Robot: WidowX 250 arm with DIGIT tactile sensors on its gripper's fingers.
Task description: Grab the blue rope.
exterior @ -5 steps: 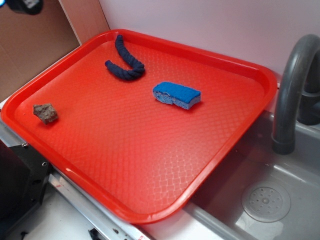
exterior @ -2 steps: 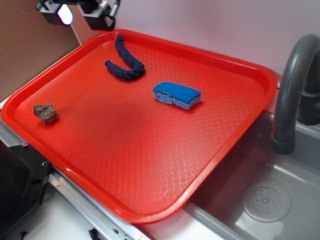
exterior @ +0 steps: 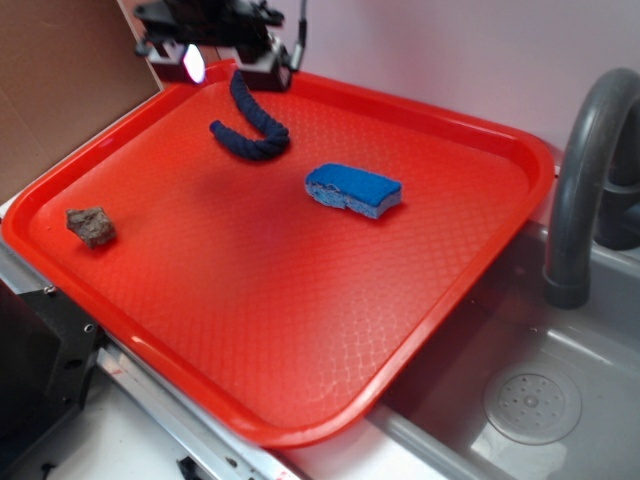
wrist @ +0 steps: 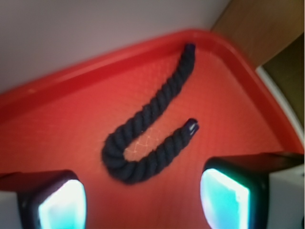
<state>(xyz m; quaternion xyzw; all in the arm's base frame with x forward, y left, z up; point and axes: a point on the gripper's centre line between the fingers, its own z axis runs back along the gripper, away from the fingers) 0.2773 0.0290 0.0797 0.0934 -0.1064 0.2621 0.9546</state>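
Observation:
The blue rope (exterior: pixel 250 128) is dark navy, twisted and hooked. It lies on the red tray (exterior: pixel 300 300) near its far left corner. In the wrist view the blue rope (wrist: pixel 147 138) curves just ahead of the jaws. My gripper (exterior: pixel 222 62) hovers above the tray's far left corner, over the rope's far end. It is open and empty, and in the wrist view the gripper (wrist: pixel 143 202) shows its two fingertips (wrist: pixel 62 205) wide apart, with bare tray between them.
A bright blue sponge (exterior: pixel 353 190) lies mid-tray to the right of the rope. A small brown lump (exterior: pixel 91 226) sits near the tray's left edge. A grey sink (exterior: pixel 540 400) with a dark tap (exterior: pixel 585 180) is on the right. A brown board (exterior: pixel 60 90) stands at the left.
My gripper has come in from the upper left and moved right and down, from outside the tray to above the rope's far end. The rope, the sponge and the lump have not moved.

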